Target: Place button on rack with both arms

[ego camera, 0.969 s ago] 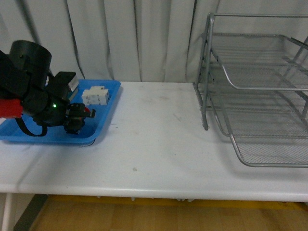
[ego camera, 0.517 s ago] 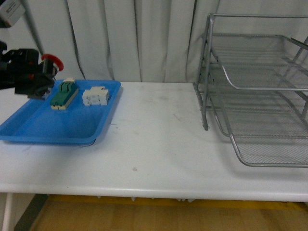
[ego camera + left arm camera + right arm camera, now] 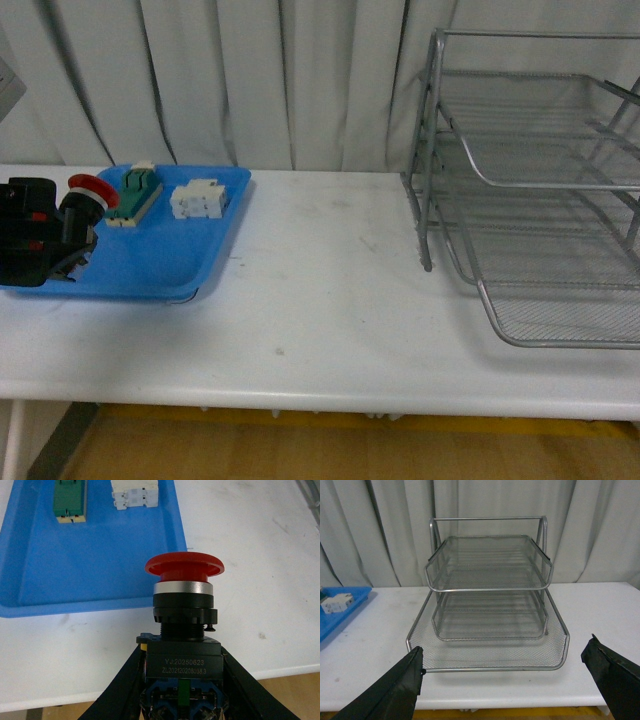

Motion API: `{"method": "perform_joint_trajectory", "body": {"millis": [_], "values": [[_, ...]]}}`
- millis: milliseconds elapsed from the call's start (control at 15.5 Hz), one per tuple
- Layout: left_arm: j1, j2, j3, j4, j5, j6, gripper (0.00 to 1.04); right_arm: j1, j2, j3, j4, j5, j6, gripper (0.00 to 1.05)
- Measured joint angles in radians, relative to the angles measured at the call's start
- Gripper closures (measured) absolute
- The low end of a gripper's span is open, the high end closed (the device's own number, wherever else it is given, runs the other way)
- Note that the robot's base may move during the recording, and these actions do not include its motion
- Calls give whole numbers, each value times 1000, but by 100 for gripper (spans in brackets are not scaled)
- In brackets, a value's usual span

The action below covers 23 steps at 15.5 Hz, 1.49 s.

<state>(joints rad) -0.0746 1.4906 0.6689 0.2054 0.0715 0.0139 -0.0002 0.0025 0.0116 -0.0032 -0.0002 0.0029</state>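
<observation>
The button [image 3: 86,194], with a red mushroom cap on a black body, is held in my left gripper [image 3: 55,232] at the far left, over the near corner of the blue tray. In the left wrist view the black fingers [image 3: 122,682] clamp the button's [image 3: 183,570] blocky body from both sides, cap pointing away from the wrist. The rack [image 3: 560,184], a three-tier silver wire-mesh stand, sits at the far right of the table. My right gripper [image 3: 504,651] is open in front of the rack [image 3: 487,669], with nothing between its fingers, and is out of the front view.
A blue tray [image 3: 160,255] on the left of the white table [image 3: 330,290] holds a green-topped beige block [image 3: 134,194] and a white block [image 3: 197,198]. Grey curtains hang behind. The table's front edge is close to both grippers.
My left gripper took the button out of the blue tray, rose to the upper left, and has now come down lower at the tray's near left corner.
</observation>
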Motion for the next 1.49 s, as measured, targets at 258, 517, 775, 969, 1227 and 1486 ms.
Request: {"method": "perform_joint_trajectory", "body": {"millis": [258, 517, 775, 969, 1227, 1486], "values": [[0, 0, -3, 3, -5, -9, 69, 0, 0, 0, 0, 0, 0, 6], [-5, 0, -8, 7, 0, -10, 69, 0, 0, 0, -2, 0, 0, 6], [-4, 0, -13, 17, 6, -10, 69, 0, 0, 0, 0, 0, 0, 6], [-12, 7, -10, 14, 10, -15, 69, 1, 2, 0, -1, 4, 0, 6], [-84, 142, 226, -24, -1, -77, 69, 0, 1, 0, -1, 3, 0, 6], [-346, 246, 365, -64, 5, -68, 69, 0, 1, 0, 0, 3, 0, 6]]}}
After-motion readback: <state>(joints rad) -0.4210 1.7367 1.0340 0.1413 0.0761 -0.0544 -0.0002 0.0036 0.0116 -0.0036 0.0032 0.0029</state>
